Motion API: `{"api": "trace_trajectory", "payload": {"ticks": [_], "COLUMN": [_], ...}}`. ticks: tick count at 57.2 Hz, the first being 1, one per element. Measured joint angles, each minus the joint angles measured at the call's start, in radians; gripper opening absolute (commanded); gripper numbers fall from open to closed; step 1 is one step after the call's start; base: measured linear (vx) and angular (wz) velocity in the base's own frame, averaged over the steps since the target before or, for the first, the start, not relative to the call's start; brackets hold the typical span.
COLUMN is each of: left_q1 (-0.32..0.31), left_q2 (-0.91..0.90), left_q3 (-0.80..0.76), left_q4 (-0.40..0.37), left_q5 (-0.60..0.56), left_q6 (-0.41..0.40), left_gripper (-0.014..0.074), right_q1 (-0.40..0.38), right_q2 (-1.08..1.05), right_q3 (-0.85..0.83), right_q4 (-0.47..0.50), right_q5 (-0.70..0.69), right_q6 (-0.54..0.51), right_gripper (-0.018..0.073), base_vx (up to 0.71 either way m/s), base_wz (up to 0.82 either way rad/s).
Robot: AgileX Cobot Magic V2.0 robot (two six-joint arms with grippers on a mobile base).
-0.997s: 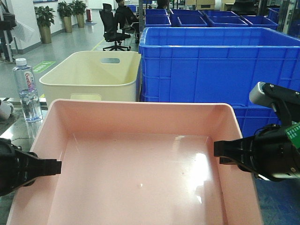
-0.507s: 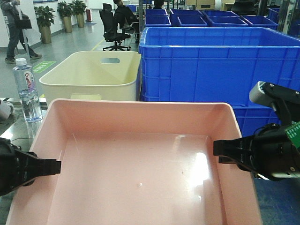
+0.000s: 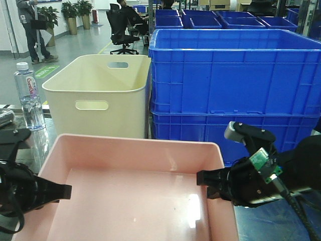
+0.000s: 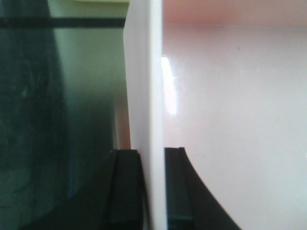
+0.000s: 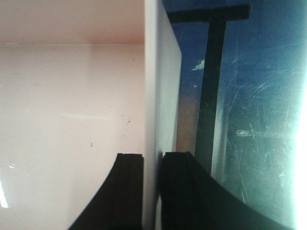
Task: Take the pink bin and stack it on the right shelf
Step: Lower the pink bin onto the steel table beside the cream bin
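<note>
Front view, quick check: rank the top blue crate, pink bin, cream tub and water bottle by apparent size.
1. The top blue crate and pink bin: similar spread; the bin is nearest and cropped, so unranked.
2. The cream tub.
3. The water bottle.

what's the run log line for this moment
left pincer: shut on pink bin, left wall | right pincer: shut on right wall | lifted or resting: cannot tell

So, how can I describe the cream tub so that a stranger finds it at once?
Find the stacked blue crates at the back right. The cream tub stands just left of them, behind the pink bin. It alone has slot handles and tall cream walls.
</note>
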Motion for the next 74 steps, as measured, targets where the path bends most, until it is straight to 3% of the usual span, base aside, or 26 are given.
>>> {"api": "trace_trajectory", "payload": {"ticks": [16,22,35,44,63,74], "left_q1": [0.000,0.000,0.002,0.010,0.012,0.008], "left_q2": [0.057,0.061,0.068,0.066,-0.016,-0.146], "left_q3": [0.000,0.000,0.000,0.000,0.000,0.000], "left_q4": [0.033,0.035,0.067,0.090,0.096,0.096], "left_q5": [-0.003,-0.003,-0.002,-0.017,-0.097,-0.161], "left_q6": [-0.005,-0.005,-0.006,-0.006,0.003,0.064], "left_gripper": [0.0087,0.0168,0.0428,0.0516,0.0479,0.0336], "right_q1": [0.000,0.000,-0.005,-0.013,-0.013,-0.013], "right_q2": [0.051,0.058,0.064,0.067,-0.009,-0.084], "right_q3": [-0.003,-0.003,-0.003,-0.001,-0.001,-0.001], "right_q4": [0.017,0.021,0.008,-0.015,-0.038,-0.041], "right_q5": [-0.037,-0.047,-0.050,-0.043,-0.075,-0.096], "right_q6": [-0.019,-0.019,-0.027,-0.030,-0.031,-0.031], "right_gripper": [0.0117,0.0218,0.0506,0.0577,0.0549,0.0515], "base_vx": [0.00,0.00,0.00,0.00,0.00,0.00], "base_wz": [0.00,0.00,0.00,0.00,0.00,0.00]}}
